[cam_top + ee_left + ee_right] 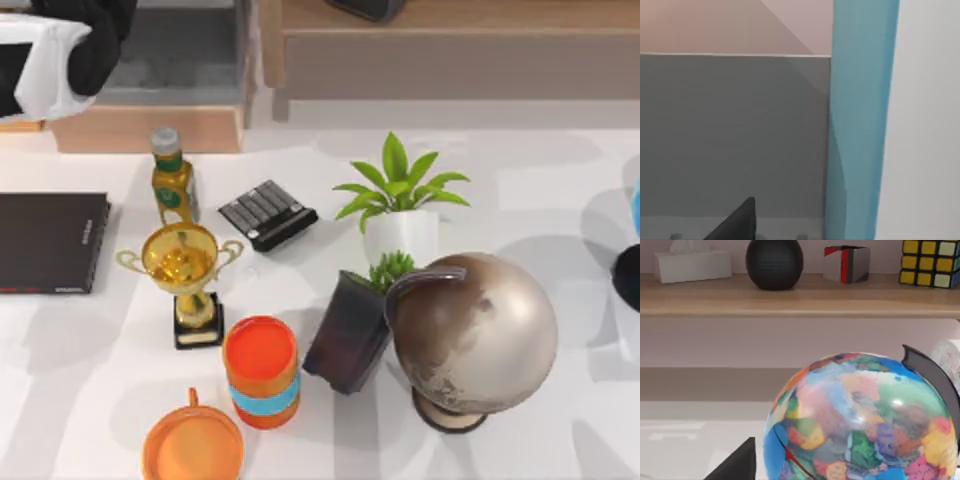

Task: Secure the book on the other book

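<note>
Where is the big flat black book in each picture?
Top view: the large flat black book lies flat at the left edge of the white table, beside the gold trophy.
Left wrist view: this one faces a grey panel and a teal-blue upright strip instead.
Right wrist view: this one faces a colourful globe instead.
Shared landmark: the wooden shelf behind the table, in the top and right wrist views.
</note>
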Controlling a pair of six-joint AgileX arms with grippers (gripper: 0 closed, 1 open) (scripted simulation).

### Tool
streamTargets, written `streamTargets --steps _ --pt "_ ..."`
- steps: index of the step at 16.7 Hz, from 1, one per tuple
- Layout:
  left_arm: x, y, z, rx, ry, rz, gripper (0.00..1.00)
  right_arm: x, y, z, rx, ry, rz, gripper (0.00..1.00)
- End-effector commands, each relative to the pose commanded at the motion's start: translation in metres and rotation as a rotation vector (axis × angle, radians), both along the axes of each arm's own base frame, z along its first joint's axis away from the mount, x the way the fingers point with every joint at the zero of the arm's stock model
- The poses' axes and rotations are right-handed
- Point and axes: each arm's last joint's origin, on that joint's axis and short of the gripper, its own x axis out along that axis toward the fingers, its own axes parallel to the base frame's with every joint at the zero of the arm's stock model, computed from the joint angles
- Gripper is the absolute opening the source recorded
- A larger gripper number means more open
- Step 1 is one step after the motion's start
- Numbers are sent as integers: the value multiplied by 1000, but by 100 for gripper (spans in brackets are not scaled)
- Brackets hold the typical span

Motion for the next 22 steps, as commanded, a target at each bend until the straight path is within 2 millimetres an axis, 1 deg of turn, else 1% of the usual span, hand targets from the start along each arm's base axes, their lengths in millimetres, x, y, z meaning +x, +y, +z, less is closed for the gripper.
streamTargets --steps 3,7,20,21,22 --pt "9 -5 -2 0 0 -1 100 0 0 0 0 0 0 100" --pt "10 -5 -2 0 0 -2 100 0 0 0 0 0 0 100" --pt "10 -5 -2 0 0 -2 2 0 0 0 0 0 0 100" --pt "10 -5 -2 0 0 -2 0 0 0 0 0 0 0 100" --pt "10 -5 -2 0 0 -2 0 0 0 0 0 0 0 100"
